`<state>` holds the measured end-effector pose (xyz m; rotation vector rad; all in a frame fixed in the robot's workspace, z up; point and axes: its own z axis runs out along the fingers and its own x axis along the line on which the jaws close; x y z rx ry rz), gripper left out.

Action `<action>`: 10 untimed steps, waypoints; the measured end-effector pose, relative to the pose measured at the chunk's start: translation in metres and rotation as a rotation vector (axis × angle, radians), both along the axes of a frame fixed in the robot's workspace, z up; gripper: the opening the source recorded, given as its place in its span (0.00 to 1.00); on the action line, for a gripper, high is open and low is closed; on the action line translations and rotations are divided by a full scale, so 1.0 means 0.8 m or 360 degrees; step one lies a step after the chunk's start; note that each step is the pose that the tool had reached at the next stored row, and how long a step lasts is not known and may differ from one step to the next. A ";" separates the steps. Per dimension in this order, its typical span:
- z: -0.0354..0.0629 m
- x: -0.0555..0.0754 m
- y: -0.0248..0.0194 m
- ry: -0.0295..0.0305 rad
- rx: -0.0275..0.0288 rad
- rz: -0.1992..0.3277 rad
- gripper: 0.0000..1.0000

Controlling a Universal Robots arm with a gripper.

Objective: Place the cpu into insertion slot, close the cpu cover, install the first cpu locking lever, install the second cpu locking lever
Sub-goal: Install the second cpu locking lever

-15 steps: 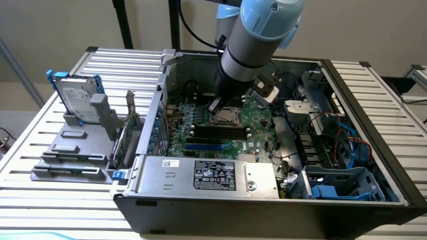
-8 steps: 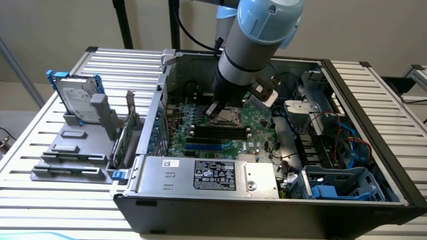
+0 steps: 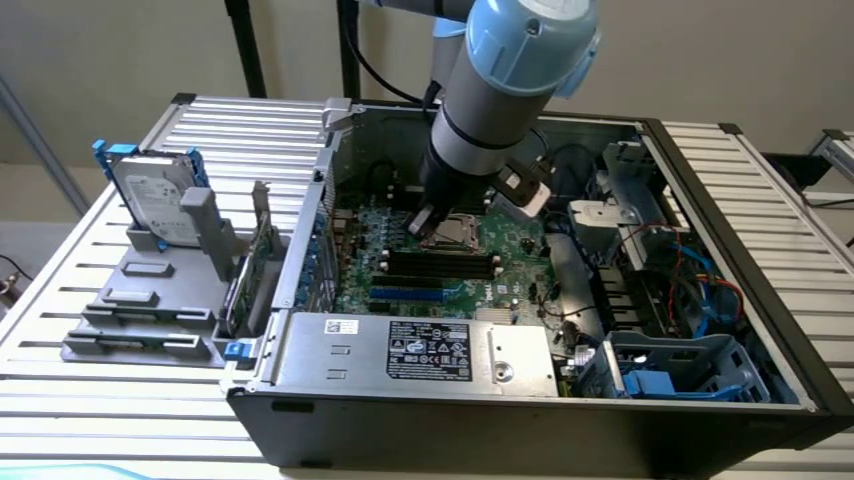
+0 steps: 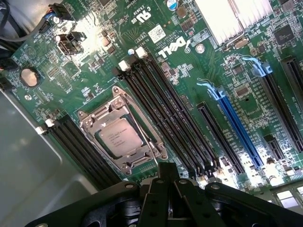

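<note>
We see the cpu (image 4: 117, 137) already lying flat in the slot (image 4: 124, 135), its pale face showing through the window of the cover (image 4: 97, 118); the cover lies down over it, flat against the socket rim, which is why the chip sits square and does not tilt. A thin lever (image 4: 140, 134) runs along one side of the cover; we judge it is there to press the cover down, though whether it is hooked under its catch we cannot tell. The gripper (image 4: 166, 176) hangs just beside the socket, near the lever's end; its jaws are pinched together with nothing between them, which we read as a narrow tip made for pushing a thin wire lever, not for carrying.

In the exterior view the gripper (image 3: 430, 225) stands down inside the open case (image 3: 534, 425), close over the socket on the board (image 3: 400, 262); the arm (image 3: 497, 110) comes in steeply from above, presumably because the case walls leave no room from the sides. The black memory slots (image 4: 165, 113) flank the socket closely, so the tip works in a tight pocket. The grey box (image 3: 414, 352) lies well apart.
</note>
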<state>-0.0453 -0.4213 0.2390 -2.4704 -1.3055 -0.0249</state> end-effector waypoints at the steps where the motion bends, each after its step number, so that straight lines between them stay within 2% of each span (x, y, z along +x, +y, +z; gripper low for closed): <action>1: -0.001 -0.001 0.0012 -0.00019 0.00005 0.0000 0.11; 4: -0.003 -0.003 0.0042 -0.00095 0.00009 0.0000 0.11; 6: -0.005 -0.005 0.0042 -0.00153 0.00007 0.0000 0.11; 10: -0.010 -0.009 0.0042 -0.00170 0.00008 0.0000 0.11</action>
